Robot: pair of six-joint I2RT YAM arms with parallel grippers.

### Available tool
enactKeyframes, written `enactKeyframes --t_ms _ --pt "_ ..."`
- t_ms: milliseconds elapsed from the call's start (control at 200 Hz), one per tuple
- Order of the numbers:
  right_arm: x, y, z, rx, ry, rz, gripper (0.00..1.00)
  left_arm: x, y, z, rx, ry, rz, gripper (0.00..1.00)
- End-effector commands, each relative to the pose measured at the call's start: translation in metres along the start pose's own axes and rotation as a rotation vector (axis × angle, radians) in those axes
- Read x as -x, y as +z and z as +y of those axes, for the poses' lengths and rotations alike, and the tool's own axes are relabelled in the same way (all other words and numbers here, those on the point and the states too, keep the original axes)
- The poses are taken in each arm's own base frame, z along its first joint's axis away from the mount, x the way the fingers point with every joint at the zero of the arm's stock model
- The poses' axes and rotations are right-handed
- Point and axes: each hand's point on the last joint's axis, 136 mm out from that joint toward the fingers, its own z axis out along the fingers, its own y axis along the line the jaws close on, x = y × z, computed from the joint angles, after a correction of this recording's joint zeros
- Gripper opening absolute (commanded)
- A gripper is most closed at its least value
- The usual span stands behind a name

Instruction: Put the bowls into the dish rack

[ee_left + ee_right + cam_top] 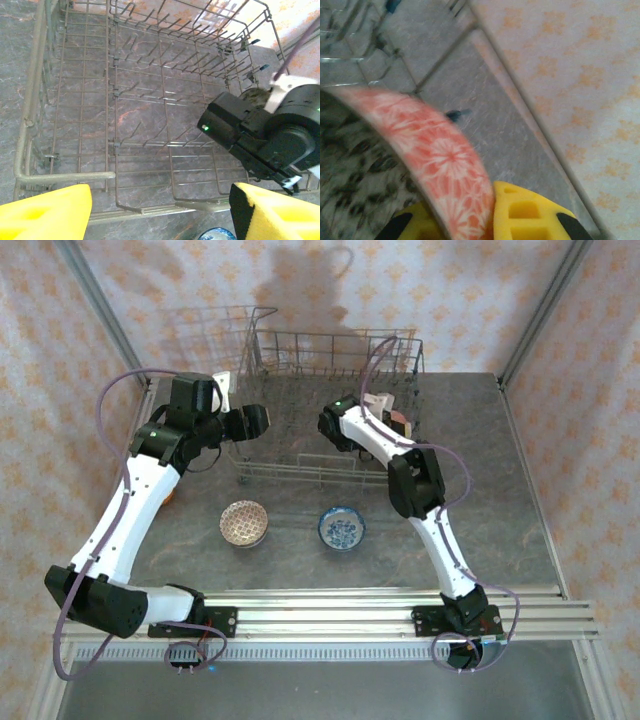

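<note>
The grey wire dish rack stands at the back middle of the table. My right gripper reaches into its right part, shut on a bowl. In the right wrist view that bowl's rim carries a pink-red flower pattern and sits pinched between the yellow fingers; its inside is dark-speckled. My left gripper hovers open at the rack's front left, nothing between its yellow fingers. On the table in front of the rack lie a brown-patterned bowl and a blue-and-white bowl.
In the left wrist view the rack's tines and floor lie ahead, and the right arm's black wrist sits inside it at the right. Something orange peeks out under the left arm. Frame posts and patterned walls close in the table.
</note>
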Motion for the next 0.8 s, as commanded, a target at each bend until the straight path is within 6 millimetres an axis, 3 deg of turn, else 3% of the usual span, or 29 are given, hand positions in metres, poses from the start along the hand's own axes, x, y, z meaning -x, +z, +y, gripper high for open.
enactKeyframes --t_ms 0,500,686,796 --pt "-0.0798 -0.0154 0.0157 0.020 -0.227 0.294 0.09 0.0060 -0.0076 -0.0022 -0.024 0.006 -0.036 0.74" --pt "-0.0785 -0.0172 0.0194 0.038 -0.230 0.304 0.14 0.0067 -0.0097 -0.0019 -0.022 0.004 -0.038 0.74" --pt "-0.0748 -0.0187 0.0172 0.050 -0.235 0.304 0.19 0.0067 -0.0096 -0.0013 -0.019 0.002 -0.036 0.74" --pt "-0.0735 -0.0192 0.0152 0.053 -0.244 0.303 0.28 0.0076 -0.0097 -0.0011 -0.018 -0.001 -0.038 0.74"
